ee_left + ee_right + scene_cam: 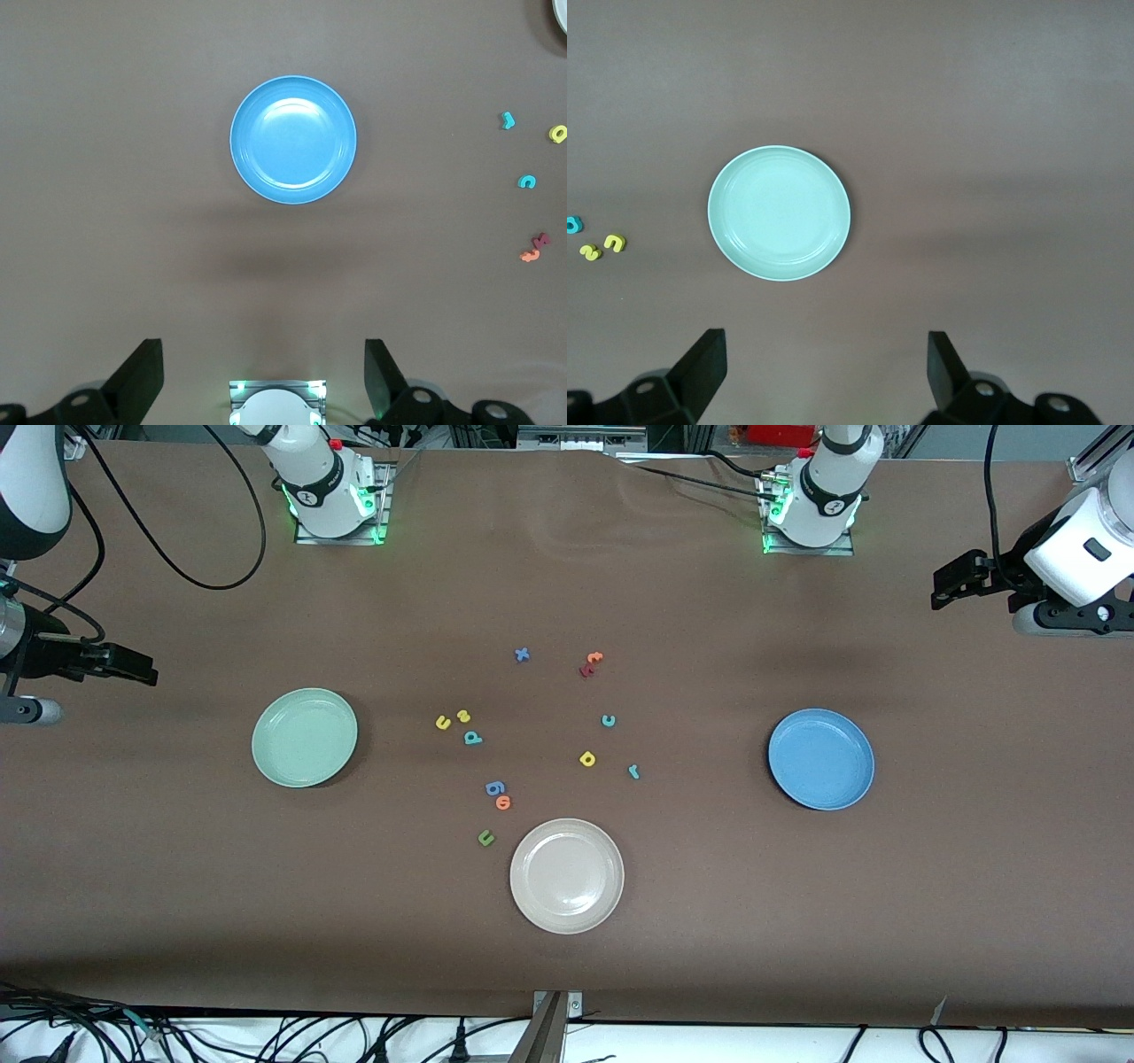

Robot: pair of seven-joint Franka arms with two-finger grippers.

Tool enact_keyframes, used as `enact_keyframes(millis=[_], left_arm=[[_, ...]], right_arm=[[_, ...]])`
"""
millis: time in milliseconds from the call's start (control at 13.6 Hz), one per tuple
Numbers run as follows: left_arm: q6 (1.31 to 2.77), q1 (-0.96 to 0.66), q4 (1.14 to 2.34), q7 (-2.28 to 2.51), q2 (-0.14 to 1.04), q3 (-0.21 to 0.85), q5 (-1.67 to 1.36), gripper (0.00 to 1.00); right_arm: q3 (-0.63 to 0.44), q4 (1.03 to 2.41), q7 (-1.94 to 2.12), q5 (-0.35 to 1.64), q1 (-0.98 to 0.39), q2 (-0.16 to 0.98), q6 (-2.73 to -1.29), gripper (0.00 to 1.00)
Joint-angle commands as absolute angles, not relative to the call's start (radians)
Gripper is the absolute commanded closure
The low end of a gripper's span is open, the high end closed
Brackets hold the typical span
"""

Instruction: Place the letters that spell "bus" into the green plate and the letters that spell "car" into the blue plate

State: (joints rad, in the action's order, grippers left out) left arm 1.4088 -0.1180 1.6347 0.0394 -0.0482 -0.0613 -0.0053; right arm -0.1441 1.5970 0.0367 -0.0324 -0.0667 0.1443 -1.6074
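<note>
- Nearest us sits the cream-white plate (567,875), which we leave alone.
- Next come the green plate (304,737), yellow u (443,723), yellow s (463,716), teal b (472,737), and the blue plate (821,759); both plates are empty.
- We should pinch each tiny letter squarely.
- Right gripper (824,363) and left gripper (264,372) hang spread wide, holding nothing, over the table's ends.
</note>
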Motion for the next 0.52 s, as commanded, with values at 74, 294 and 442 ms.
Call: enact_keyframes(millis=[74,294,442], left_arm=[[1.414,-0.117,1.632,0.046,-0.041,-0.055,0.006,0.0],[1.411,-0.118,1.634,0.049,-0.043,-0.054,0.006,0.0],[1.408,-0.118,1.635,0.049,-0.043,-0.049,0.006,0.0]], right_arm=[[-0.14,1.601,0.031,-0.025,-0.063,0.137,-1.609,0.0],[-0.141,1.601,0.031,-0.025,-0.061,0.137,-1.609,0.0],[-0.14,1.601,0.029,-0.025,-0.063,0.137,-1.609,0.0]])
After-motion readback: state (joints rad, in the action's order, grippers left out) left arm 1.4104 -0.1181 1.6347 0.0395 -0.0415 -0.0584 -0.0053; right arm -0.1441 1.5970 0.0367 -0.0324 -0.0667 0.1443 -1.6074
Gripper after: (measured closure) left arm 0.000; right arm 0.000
